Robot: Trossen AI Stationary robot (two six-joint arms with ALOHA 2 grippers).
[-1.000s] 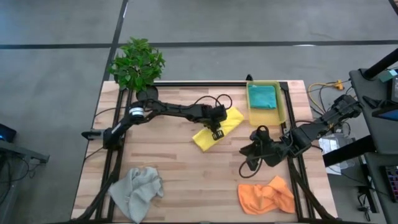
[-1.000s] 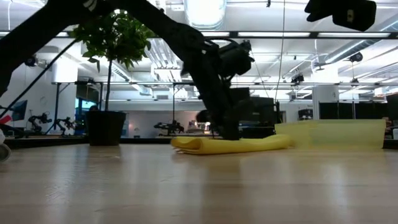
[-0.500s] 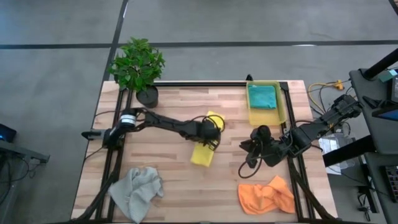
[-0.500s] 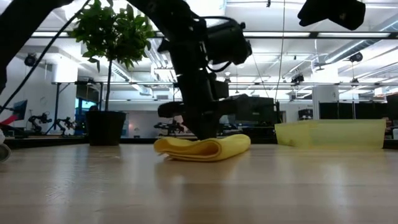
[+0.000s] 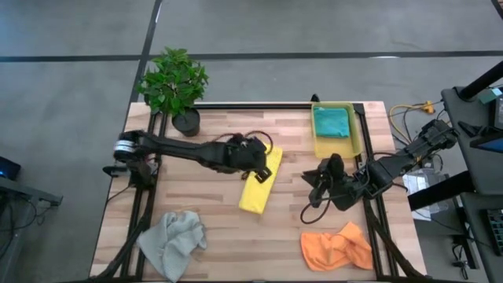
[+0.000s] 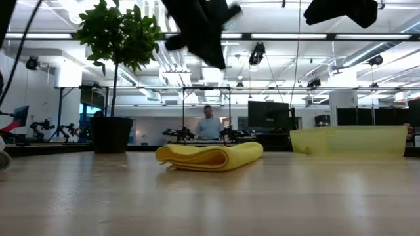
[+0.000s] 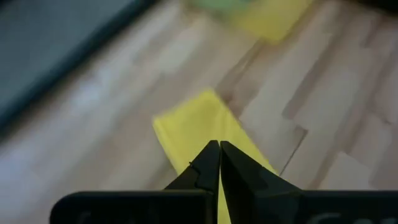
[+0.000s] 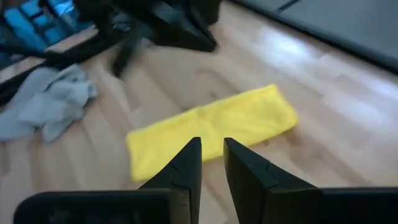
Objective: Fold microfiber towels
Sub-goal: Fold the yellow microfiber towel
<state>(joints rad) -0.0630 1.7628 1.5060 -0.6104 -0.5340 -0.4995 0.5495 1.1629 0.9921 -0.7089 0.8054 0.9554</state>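
folded yellow towel below raised left gripper

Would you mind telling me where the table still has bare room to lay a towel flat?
The widest bare patch lies between the grey towel and the orange towel, below the folded yellow towel. Another lies between the plant and the yellow bin. It is crowded around the right gripper.

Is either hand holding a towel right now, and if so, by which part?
Neither: the left hand is shut above the yellow towel; the right hand grips nothing.
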